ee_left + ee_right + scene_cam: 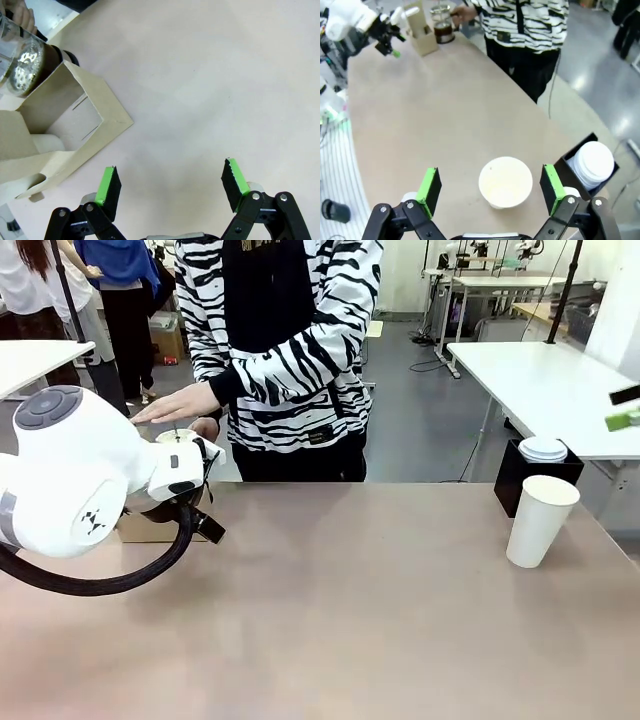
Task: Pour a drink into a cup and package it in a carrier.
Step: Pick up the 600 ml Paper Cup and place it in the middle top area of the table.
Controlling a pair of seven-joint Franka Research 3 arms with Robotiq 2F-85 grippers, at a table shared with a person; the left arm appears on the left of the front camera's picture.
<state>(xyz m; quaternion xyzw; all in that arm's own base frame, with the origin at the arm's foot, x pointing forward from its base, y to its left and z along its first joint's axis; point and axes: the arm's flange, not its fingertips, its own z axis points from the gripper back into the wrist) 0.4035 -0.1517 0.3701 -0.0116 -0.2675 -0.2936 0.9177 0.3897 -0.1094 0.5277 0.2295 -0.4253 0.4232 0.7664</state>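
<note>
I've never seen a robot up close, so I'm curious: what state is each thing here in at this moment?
cup, upright, empty.
jar, upright, partly full of dark drink.
carrier, standing, the compartment in view empty.
lids, stacked in the black box.
left pincer, open, holding nothing.
right pincer, open, raised to the right of the cup.

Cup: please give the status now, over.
Left gripper open, beside carrier. Right gripper open, raised to the right of empty paper cup. French press with dark drink beside carrier, person's hand by it.
</note>
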